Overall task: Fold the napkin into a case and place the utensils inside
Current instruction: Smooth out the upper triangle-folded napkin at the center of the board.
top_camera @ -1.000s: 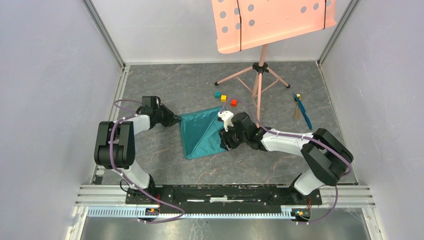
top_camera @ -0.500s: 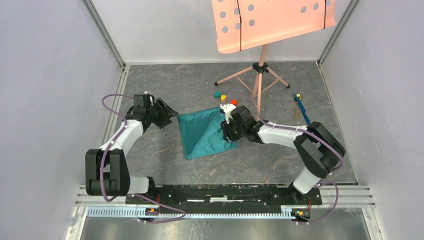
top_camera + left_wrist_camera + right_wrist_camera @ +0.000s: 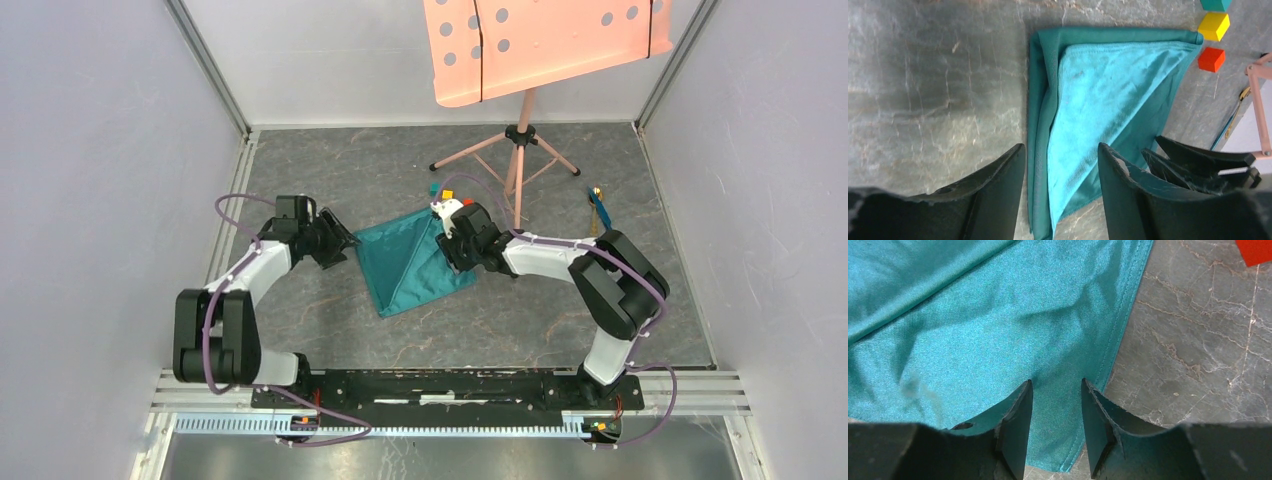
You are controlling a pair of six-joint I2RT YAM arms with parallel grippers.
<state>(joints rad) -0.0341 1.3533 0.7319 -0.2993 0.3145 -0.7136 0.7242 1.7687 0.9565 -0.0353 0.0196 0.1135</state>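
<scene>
1. Grey marbled tabletop [image 3: 330,170], enclosed by pale panels, is shown from above; a pink music stand [image 3: 519,150] rises at the far side, and three small coloured cubes [image 3: 1213,26] are seen near its foot
2. The napkin [image 3: 410,262] lies flat at the centre, between the two grippers. It is only partly folded: a lighter triangular flap is laid over a darker layer, and the crease runs from the corner by the cubes towards the near corner. No slim case is formed yet
3. The left gripper [image 3: 1060,200] is held at the napkin's left edge. Its jaws are parted and straddle the doubled hem, and nothing is clasped
4. The right gripper [image 3: 1055,432] is held over the opposite, right-hand edge. Its jaws are parted by a narrower gap, through which flat cloth and the hem are seen; no cloth appears pinched
5. The utensils [image 3: 602,207] lie well apart to the right, partly hidden by the right arm, and are nearer to that arm
6. The coming fold is judged to turn on one relation: the cloth lies directly ahead of both pairs of jaws, one edge to each, so either edge can be carried across the crease
</scene>
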